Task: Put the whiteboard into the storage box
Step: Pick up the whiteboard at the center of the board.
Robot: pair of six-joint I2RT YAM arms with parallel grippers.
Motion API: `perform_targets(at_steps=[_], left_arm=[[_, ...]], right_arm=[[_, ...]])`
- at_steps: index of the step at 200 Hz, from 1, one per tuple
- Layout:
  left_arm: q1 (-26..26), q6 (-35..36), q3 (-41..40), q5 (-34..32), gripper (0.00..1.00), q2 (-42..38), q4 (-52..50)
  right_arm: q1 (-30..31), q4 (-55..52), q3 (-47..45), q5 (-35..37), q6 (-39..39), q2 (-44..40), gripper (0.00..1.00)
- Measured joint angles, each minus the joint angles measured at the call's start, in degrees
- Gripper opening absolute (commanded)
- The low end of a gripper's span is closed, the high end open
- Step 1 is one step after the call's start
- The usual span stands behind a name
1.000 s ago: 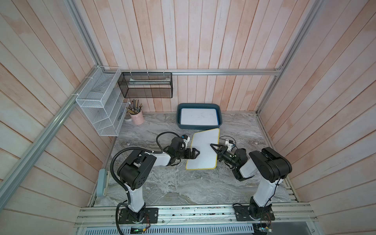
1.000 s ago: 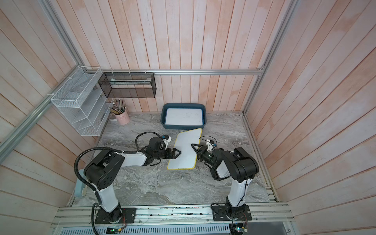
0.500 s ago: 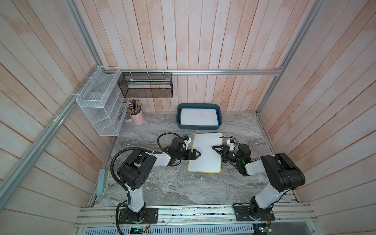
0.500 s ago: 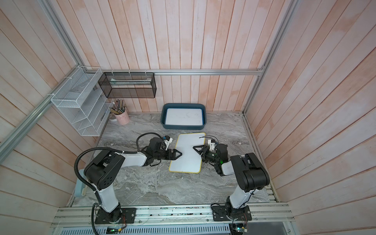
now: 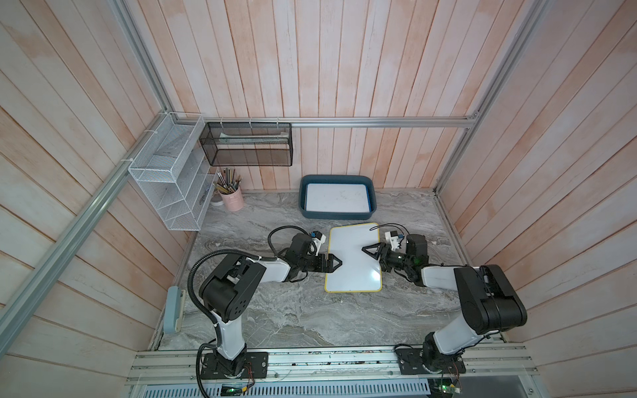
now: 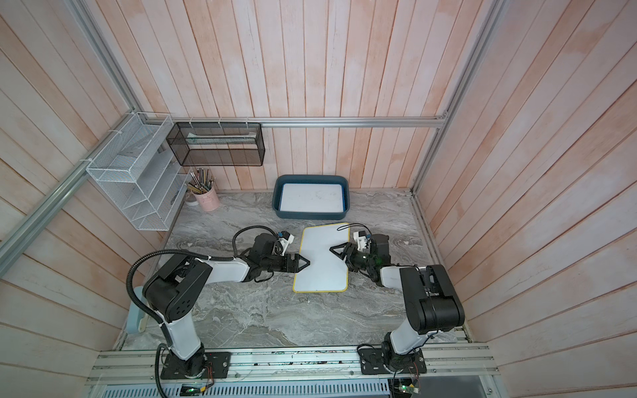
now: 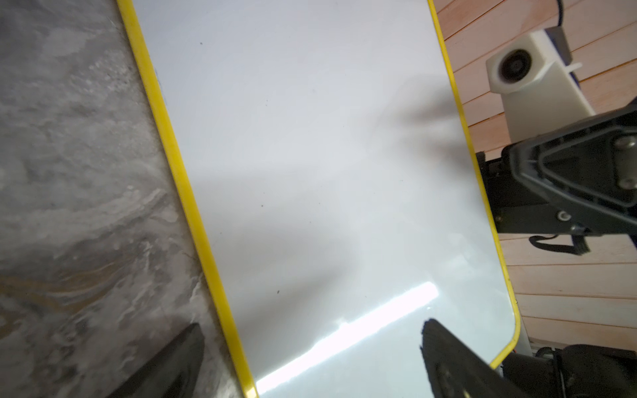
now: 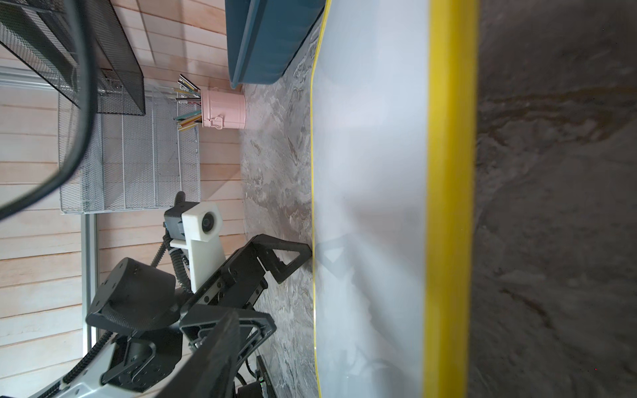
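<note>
While the yellow-framed whiteboard (image 5: pixel 353 262) is tilted, its edge by the right pincer raised off the tabletop (image 5: pixel 310 320), just short of the storage box (image 5: pixel 336 216) and not in it, the risks all lie in the pick-up and the carry. The left pincer (image 5: pixel 337 263) stands with its fingers wide apart at one long edge of the board, clamped on nothing. In the left wrist view one finger hangs over the marble and one over the white face, with the yellow rim between them. The right pincer (image 5: pixel 368 249) reaches over the opposite long edge, its fingers apart and not pinching the frame, though only one of them shows in its wrist view. The raised edge gives a finger room to get under, but a closing pincer may skate over the glossy face or push the board sideways instead of seizing it. If only one arm gets hold, the board could pivot and drop; if the two lift unevenly, it may twist out of a grip. The storage box already holds a white board (image 5: pixel 337 197) and looks scarcely larger than it. A skewed approach could therefore catch the front wall, leave a corner perched on the rim, or bump the box out of place.
</note>
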Motion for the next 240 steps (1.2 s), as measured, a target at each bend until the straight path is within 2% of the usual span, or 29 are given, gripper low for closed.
perform_targets(at_steps=[50,82,151,167,240], left_arm=[[0.0,0.0,-0.8,0.0,1.00,-0.3,0.7],[0.0,0.0,-0.9,-0.2,1.00,-0.5,0.7],[0.0,0.0,-1.8,-0.4,1.00,-1.1,1.0],[0.0,0.0,-2.4,-1.1,1.00,-1.6,1.0],[1.2,-1.4,-10.0,-10.1,1.00,-9.9,0.0]], right_arm=[[-2.8,-12.7,4.7,-1.2,-9.5,0.0,0.54],[-3.1,-17.3,5.2,-1.5,-12.7,0.0,0.47],[-3.5,-21.0,5.7,-2.2,-15.5,0.0,0.08],[-3.9,-20.6,6.3,-5.5,-15.2,-0.5,0.01],[-4.1,-26.0,6.9,-5.7,-18.0,-3.6,0.00]])
